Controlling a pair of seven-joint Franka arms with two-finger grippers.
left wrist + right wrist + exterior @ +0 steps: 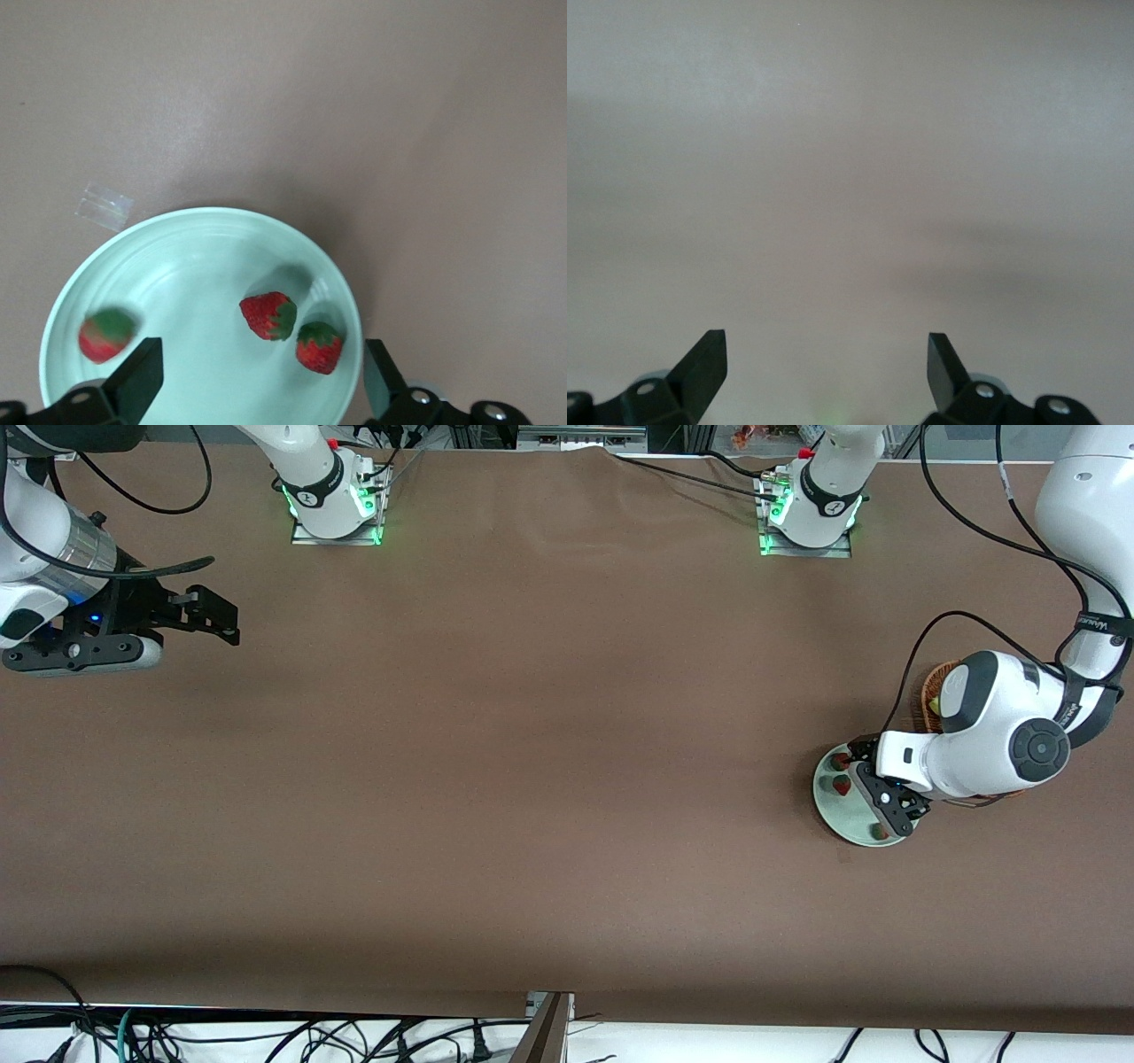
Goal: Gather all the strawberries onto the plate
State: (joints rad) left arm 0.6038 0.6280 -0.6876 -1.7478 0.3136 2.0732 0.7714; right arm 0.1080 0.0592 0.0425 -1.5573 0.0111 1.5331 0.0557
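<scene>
- Three strawberries lie in the plate (852, 817): two close together, one (268, 315) just beside another (319, 347), and a third (104, 333) apart from them toward the plate's opposite rim.
- In the front view the pair (840, 761) (841, 785) sits at the plate's rim farther from the front camera, and the third (879, 832) at its nearer rim.
- The left gripper (889, 790) hangs over the plate with its fingers (142, 376) spread wide and nothing between them; the close pair lies just ahead of the gap, the third off to the side by one fingertip.
- The plate stands near the left arm's end of the surface (532, 779), about midway between the edge by the arm bases and the edge by the front camera.
- A brown basket (932, 689) sits just beside the plate, toward the edge by the bases, and is mostly hidden by the left arm.
- A small clear strip of tape (104, 206) lies flat on the surface just outside the plate's rim.
- From the plate toward the right arm's end, the brown surface runs on as one wide stretch.
- The right gripper (208, 615) waits in the air over the right arm's end of the surface, near the corner by the bases, fingers (704, 365) spread and holding nothing.
- Count: three strawberries, one plate, one basket, one strip of tape.
</scene>
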